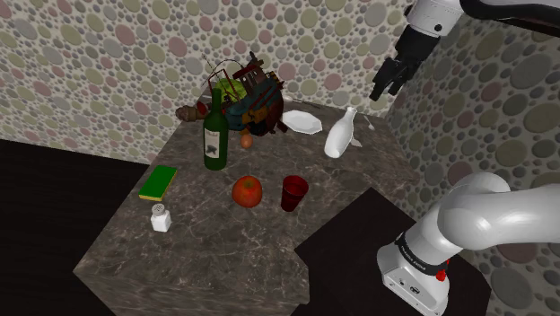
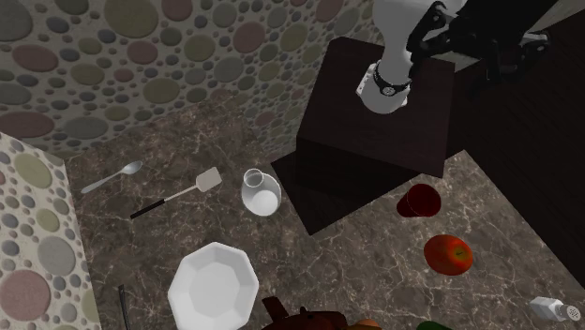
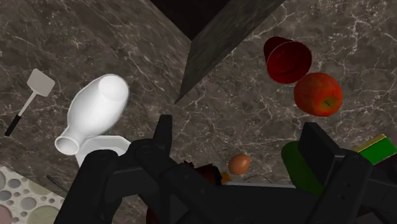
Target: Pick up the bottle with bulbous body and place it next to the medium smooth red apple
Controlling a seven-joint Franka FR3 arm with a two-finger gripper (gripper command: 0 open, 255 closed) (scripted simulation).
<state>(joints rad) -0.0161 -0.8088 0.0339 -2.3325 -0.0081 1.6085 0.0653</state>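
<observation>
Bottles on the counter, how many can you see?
2: a white bulbous bottle beside the white plate, and a green wine bottle by the pile of clutter, which could hide others.

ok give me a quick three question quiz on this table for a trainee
1. True or false: the tool holds the white bottle.
2. Which thing stands nearest the apple?
3. Fill the gap: the tool is ___ (open or shut).

Key:
1. False. The tool hangs high above the table and the white bottle stands upright on it.
2. The red cup.
3. Open. In the wrist view its fingers stand apart with nothing between them.
</observation>
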